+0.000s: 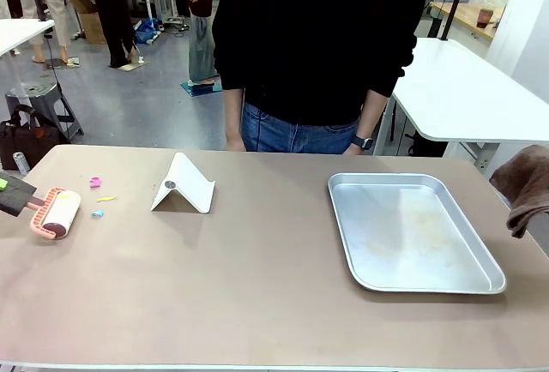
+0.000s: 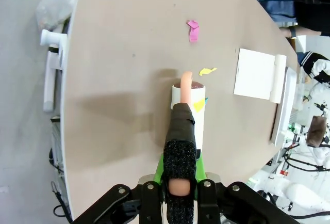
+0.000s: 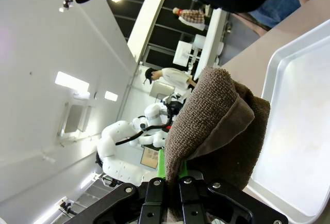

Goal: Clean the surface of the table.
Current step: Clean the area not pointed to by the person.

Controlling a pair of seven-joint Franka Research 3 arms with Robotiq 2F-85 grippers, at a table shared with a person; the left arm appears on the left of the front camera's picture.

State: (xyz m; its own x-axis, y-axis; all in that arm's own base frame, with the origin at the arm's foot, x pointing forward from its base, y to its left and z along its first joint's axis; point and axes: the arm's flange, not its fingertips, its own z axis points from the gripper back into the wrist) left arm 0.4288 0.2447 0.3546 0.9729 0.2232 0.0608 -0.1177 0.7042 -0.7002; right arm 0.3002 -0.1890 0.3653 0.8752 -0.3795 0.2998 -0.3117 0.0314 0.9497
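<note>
The brownish table (image 1: 257,286) carries small paper scraps at its left: a pink one (image 1: 94,182), a yellow one (image 1: 105,198) and a blue one (image 1: 98,213). Beside them, just above the table, is a lint roller (image 1: 58,214) with a white roll and a pink handle. My left gripper (image 1: 7,192) is shut on that handle at the left edge. In the left wrist view, the gripper's black-padded fingers clamp the pink handle, and the roll (image 2: 188,115) is held a little above the table short of the yellow scrap (image 2: 207,71) and the pink scrap (image 2: 193,30). My right gripper (image 3: 172,182) is shut on a brown cloth (image 3: 216,126), which hangs off the table's right edge (image 1: 525,185).
A white folded stand (image 1: 183,185) sits left of centre. A silver tray (image 1: 412,231) lies at the right, close under the cloth. A person in a black top (image 1: 317,38) stands at the far edge. A white table (image 1: 463,89) is behind on the right.
</note>
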